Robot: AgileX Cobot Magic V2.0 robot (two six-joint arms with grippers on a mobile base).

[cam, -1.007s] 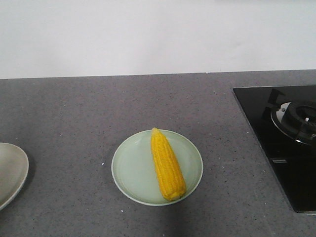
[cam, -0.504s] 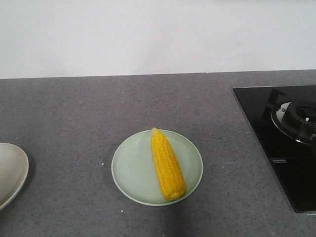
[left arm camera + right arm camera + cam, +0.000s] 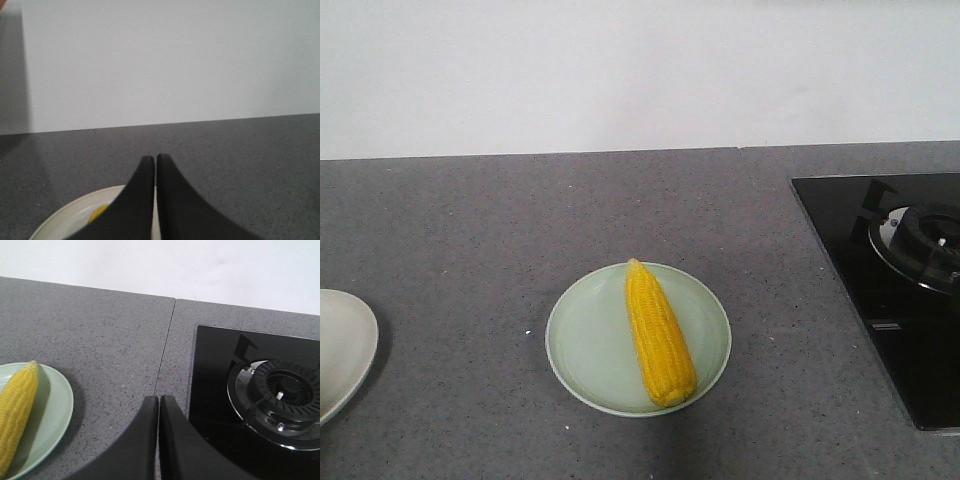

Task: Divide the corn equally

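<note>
Corn (image 3: 659, 336) on green plate (image 3: 590, 350), grey counter (image 3: 470, 230); both arms' fingers (image 3: 155, 167) pressed together.

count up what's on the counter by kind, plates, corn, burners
plates: 2, green plate and pale plate
corn: 1 whole cob, plus a yellow bit on the pale plate, too hidden to identify
burners: 1
total: 4 sure things

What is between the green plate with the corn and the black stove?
Only bare grey countertop lies between the green plate holding the corn and the black stove, as the front view shows.
</note>
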